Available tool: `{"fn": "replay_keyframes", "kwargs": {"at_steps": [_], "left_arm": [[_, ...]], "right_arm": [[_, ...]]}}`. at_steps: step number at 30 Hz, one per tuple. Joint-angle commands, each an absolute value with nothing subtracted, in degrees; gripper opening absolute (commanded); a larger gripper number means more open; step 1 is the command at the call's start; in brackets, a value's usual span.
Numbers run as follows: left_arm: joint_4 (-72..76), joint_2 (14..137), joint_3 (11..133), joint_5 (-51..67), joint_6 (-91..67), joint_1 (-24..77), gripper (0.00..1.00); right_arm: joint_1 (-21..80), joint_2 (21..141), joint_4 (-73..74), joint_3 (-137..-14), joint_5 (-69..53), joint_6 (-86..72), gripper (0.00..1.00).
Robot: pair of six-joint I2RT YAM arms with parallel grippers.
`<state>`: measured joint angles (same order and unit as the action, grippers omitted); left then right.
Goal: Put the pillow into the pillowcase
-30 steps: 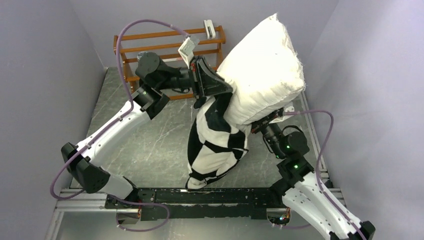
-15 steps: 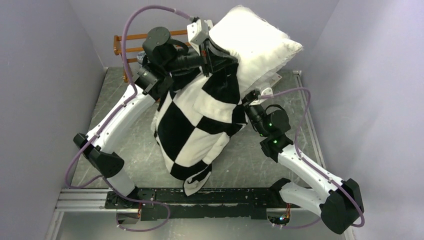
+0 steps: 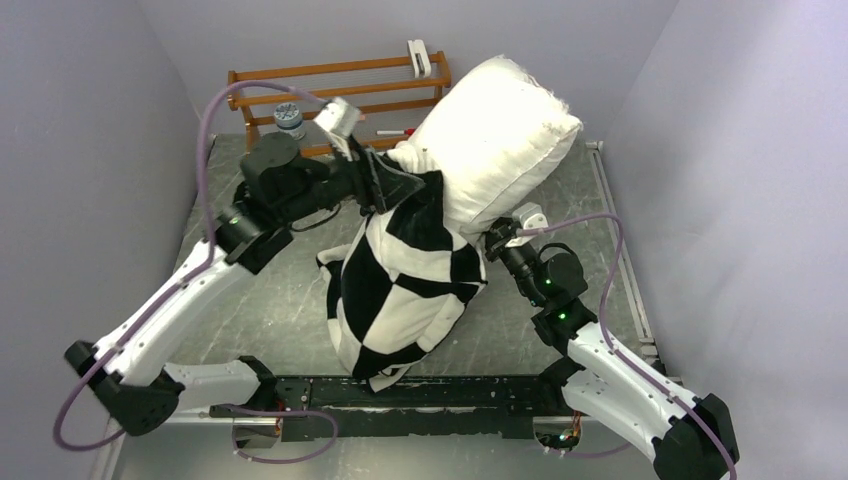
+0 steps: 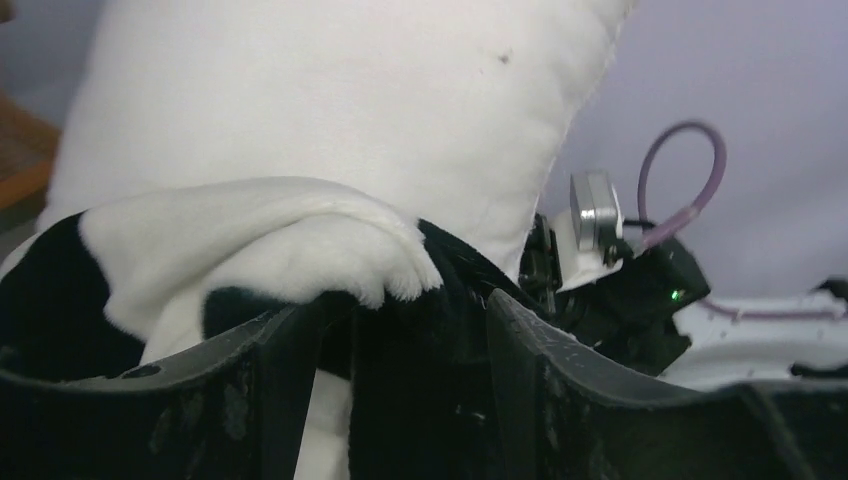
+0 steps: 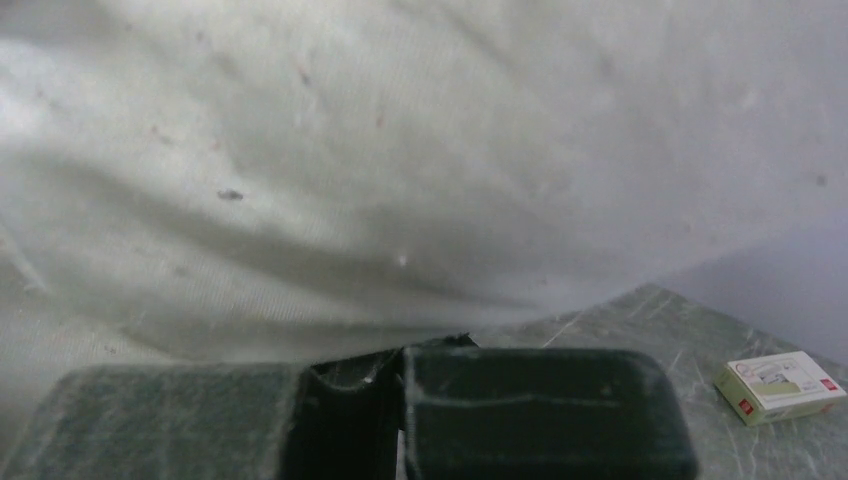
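Letting go of the left rim of the pillowcase [image 3: 400, 290] with the left gripper [image 3: 398, 186], with jaws opening at a fold of black and white plush. Pinching the right rim with the right gripper [image 3: 497, 238], with jaws almost pressed together on a dark scrap of the cloth. Holding the sack up with the right gripper, above the table [image 3: 260, 300], with its closed end drooping toward the near edge. Mostly out of the open mouth with the pillow [image 3: 500, 125]: only its lower end tucked inside, the rest bulging up and leaning far and right. Bare table open to the left and right of the pillowcase. Tight at the far side, with a wooden rack [image 3: 330, 85] just behind the left gripper. Beyond the right fingers [image 5: 540, 410], a small box [image 5: 778, 387] lying flat on the table
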<state>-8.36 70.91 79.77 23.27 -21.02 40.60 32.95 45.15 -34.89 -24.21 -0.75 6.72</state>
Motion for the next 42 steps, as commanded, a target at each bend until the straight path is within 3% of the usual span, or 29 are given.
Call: {"fn": "replay_keyframes", "kwargs": {"at_steps": [1,5,11,14,19,24,29,31,33,36,37,42], "left_arm": [[-19.8,65.6,82.1,1.2,-35.1,40.6,0.65],[-24.6,64.5,82.1,-7.8,-45.7,40.4,0.66],[-31.2,63.5,82.5,-12.5,-64.8,40.3,0.79],[-31.9,63.3,84.4,-12.1,-68.9,40.3,0.88],[-36.4,64.9,86.1,-20.7,-70.1,39.8,0.92],[-28.9,67.9,80.0,-9.5,-73.3,31.9,0.91],[-23.4,75.9,82.4,-1.1,-73.2,30.3,0.90],[-20.4,78.7,84.2,2.7,-72.7,30.3,0.83],[-14.8,80.3,84.8,6.3,-72.9,30.4,0.64],[-3.7,81.2,83.8,10.7,-73.5,30.4,0.12],[-0.5,81.4,84.2,11.3,-73.2,30.4,0.06],[0.9,85.5,101.9,14.0,-65.3,30.2,0.05]], "right_arm": [[33.2,44.3,-40.8,-25.2,-3.6,8.1,0.00],[33.2,44.5,-41.1,-25.1,-4.9,7.8,0.00],[33.3,43.7,-39.6,-25.6,-5.7,8.4,0.00],[33.3,43.1,-38.8,-25.7,-5.7,8.9,0.00],[33.5,42.3,-38.7,-25.3,-6.0,8.7,0.00],[33.8,42.0,-37.9,-26.1,-6.0,7.7,0.00],[33.8,42.2,-37.4,-28.0,-6.3,8.4,0.00],[33.9,42.7,-36.7,-29.5,-6.8,9.4,0.00],[33.9,43.5,-36.5,-31.2,-6.5,10.1,0.00],[33.9,45.4,-37.1,-34.6,-5.1,12.9,0.00],[34.0,46.5,-36.7,-36.9,-4.4,14.3,0.00],[33.9,54.4,-24.7,-60.1,1.0,15.9,0.00]]}}
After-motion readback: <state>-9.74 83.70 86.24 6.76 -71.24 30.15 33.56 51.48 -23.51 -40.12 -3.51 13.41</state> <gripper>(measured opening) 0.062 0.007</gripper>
